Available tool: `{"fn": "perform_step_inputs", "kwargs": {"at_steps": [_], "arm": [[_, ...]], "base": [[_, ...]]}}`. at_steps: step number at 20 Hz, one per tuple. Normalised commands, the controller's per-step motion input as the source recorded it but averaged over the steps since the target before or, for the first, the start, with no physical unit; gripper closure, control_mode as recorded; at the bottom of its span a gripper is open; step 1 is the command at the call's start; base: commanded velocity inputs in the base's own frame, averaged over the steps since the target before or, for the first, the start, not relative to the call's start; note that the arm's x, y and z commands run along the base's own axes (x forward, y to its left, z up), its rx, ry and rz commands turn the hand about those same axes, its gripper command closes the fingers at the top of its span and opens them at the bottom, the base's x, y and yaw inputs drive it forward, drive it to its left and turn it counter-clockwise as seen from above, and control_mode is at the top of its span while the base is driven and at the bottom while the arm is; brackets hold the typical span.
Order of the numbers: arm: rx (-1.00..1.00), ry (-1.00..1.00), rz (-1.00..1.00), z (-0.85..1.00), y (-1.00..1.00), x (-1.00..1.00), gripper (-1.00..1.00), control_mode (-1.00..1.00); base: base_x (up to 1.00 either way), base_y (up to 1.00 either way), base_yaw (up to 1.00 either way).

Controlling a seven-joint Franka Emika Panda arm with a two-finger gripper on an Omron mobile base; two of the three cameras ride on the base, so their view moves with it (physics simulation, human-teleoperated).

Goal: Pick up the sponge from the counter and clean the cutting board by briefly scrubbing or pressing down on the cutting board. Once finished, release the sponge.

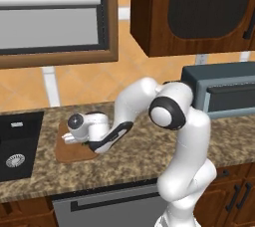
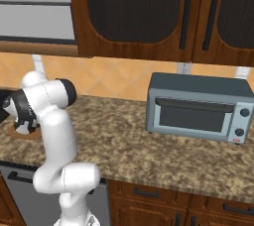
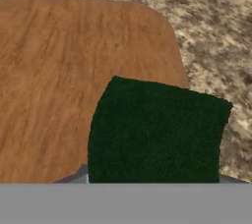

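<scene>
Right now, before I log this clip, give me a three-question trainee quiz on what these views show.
1. True or false: the sponge is lying loose in the black sink.
2. Multiple choice: what sits directly beneath the end effector? A) the toaster oven B) the cutting board C) the dishwasher front
3. Fill in: the cutting board lies on the speckled granite ____.

Key:
1. False. The hand view shows the dark green sponge close against the end effector, over the cutting board's edge.
2. B
3. counter
</scene>
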Motion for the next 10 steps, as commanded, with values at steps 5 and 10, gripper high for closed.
{"fn": "perform_step_inputs", "kwargs": {"at_steps": [5, 10], "arm": [[0.0, 0.2, 0.0, -0.62, 0.0, -0.87, 1.0, -1.0], [0.0, 0.16, 0.0, -0.78, 0.0, -1.0, 1.0, -1.0]], "base": [[0.0, 0.0, 0.0], [0.0, 0.0, 0.0]]}}
